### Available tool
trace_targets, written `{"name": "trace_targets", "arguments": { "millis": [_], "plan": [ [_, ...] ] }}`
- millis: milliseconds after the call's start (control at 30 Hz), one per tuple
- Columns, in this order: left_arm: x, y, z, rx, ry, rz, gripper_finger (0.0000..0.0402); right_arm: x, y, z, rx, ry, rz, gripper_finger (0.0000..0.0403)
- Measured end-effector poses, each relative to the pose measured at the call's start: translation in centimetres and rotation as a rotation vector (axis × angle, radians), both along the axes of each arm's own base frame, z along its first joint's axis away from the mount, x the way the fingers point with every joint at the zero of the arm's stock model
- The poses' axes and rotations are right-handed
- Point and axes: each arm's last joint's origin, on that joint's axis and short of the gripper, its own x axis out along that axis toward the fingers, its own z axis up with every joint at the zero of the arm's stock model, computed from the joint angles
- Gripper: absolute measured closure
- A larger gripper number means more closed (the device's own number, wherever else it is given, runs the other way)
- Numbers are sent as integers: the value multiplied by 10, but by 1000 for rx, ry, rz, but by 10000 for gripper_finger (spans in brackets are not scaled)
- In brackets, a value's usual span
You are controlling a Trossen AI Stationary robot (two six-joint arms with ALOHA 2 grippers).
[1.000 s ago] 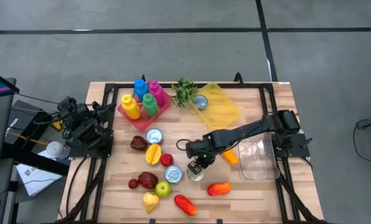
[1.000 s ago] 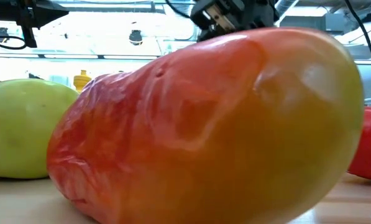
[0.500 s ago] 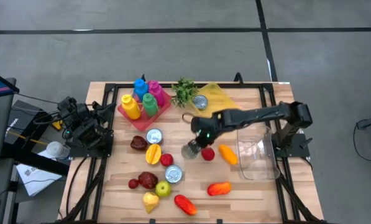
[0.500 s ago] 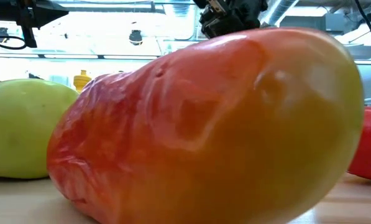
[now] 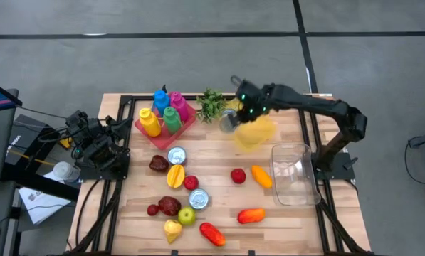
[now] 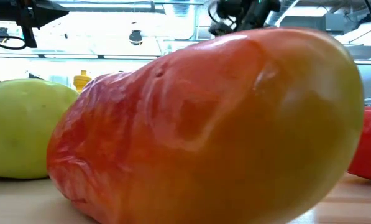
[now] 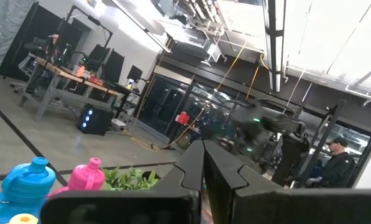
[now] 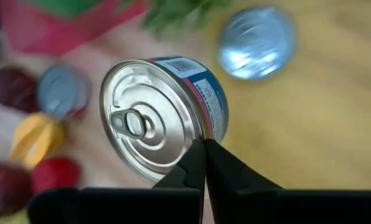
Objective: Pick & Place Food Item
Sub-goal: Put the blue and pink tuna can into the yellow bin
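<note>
One can [image 8: 163, 118] hangs pinched by its rim in the right claw [image 5: 235, 119], directly above the yellow tray [image 5: 258, 131], left claw [image 7: 204, 180] shut and far off.

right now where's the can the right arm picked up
In the high view, the can hangs in the right gripper at the table's far side, between the green plant and the yellow tray.

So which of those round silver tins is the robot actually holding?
The blue-labelled silver tin with a ring-pull lid, gripped at its rim by the right gripper, up over the yellow tray. The other tins lie on the table.
</note>
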Motion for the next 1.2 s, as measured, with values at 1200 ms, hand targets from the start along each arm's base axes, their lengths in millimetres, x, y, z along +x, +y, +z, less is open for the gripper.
{"name": "trace_targets", "arguments": {
  "millis": [1200],
  "plan": [
    [0, 0, 0, 0, 0, 0, 402, -42, -139, -63, 29, 102, -320, 402]
  ]
}}
